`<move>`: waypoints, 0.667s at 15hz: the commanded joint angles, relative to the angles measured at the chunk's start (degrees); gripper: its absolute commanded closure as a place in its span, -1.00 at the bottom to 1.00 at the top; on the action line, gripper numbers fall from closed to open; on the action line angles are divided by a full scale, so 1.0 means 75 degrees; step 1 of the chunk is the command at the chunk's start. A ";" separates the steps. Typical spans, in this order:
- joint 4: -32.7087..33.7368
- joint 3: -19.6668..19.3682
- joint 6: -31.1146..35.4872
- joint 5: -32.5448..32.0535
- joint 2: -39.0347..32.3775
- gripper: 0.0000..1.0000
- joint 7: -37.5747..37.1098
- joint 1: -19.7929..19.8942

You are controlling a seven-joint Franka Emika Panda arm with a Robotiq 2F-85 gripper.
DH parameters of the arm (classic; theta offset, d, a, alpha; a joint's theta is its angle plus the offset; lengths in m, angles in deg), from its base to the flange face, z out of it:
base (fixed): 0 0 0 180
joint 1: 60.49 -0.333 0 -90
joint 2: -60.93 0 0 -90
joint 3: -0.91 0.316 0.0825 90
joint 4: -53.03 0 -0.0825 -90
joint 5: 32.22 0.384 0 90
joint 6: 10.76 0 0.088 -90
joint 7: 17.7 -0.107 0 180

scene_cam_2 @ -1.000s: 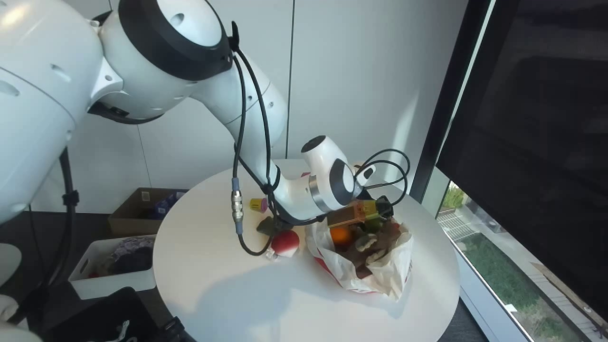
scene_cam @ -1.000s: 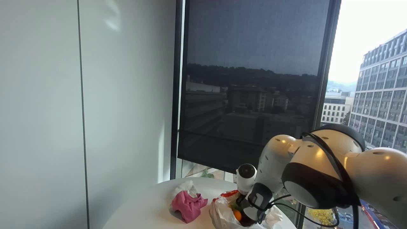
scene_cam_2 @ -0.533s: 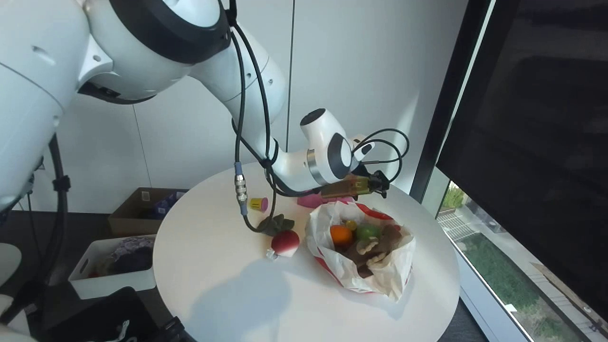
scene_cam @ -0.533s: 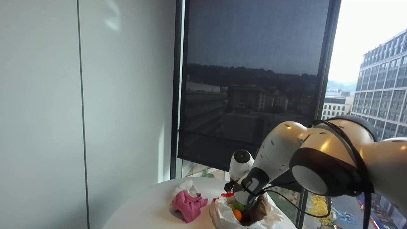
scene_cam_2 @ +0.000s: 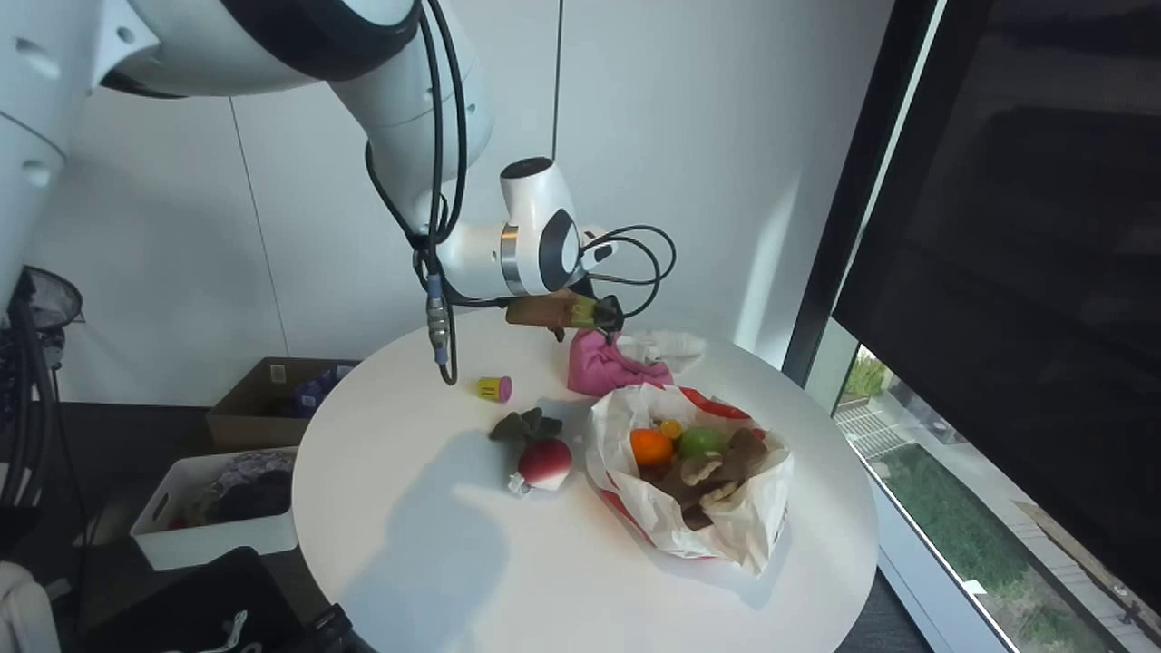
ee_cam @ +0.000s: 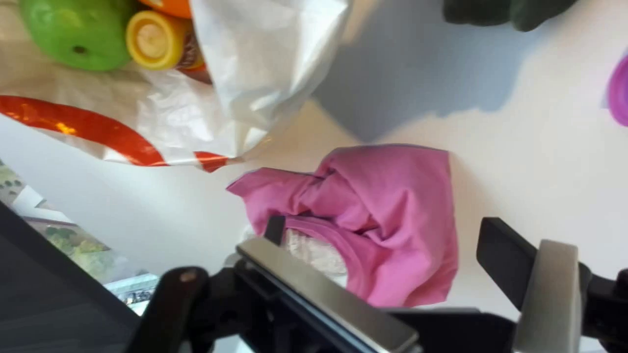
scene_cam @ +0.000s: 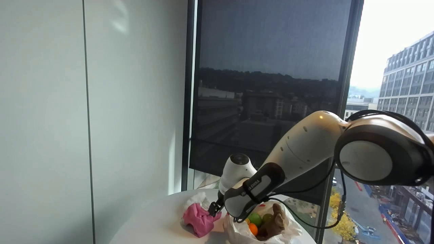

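Note:
My gripper point(ee_cam: 385, 230) stands open above a crumpled pink cloth point(ee_cam: 412, 206), with nothing held between its fingers. In the wrist view the cloth lies below and beyond the pads point(ee_cam: 505, 255). An exterior view shows the gripper point(scene_cam: 214, 209) overlapping the upper right of the cloth point(scene_cam: 200, 222); contact cannot be made out. Whitish crumpled material point(scene_cam_2: 667, 346) lies against the cloth, partly hidden by the gripper in the wrist view. Close by is a white and red plastic bag point(scene_cam_2: 626, 494), holding an orange point(scene_cam_2: 649, 447), a green fruit point(scene_cam_2: 702, 442), a yellow-capped container point(ee_cam: 153, 40) and brown items.
On the round white table point(scene_cam_2: 435, 562) are a red and white round object point(scene_cam_2: 545, 462), a dark green object point(scene_cam_2: 526, 426) and a small yellow cup with a purple rim point(scene_cam_2: 494, 389). A white bin point(scene_cam_2: 218, 535) and cardboard box point(scene_cam_2: 245, 413) stand on the floor.
The arm has risen from the bag's mouth and swung across to the pink cloth, uncovering the bag's contents. Bag, cloth and other table items look unmoved.

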 commanded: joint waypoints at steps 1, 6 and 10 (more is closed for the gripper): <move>-0.0083 0.1388 -0.0870 0.0090 0.0062 -1.00 -0.0024 0.0593; 0.0739 0.0930 -0.1735 -0.0443 -0.0887 -1.00 -0.2073 -0.0171; 0.1456 0.0871 -0.2067 -0.0299 -0.1498 -1.00 -0.3146 -0.0488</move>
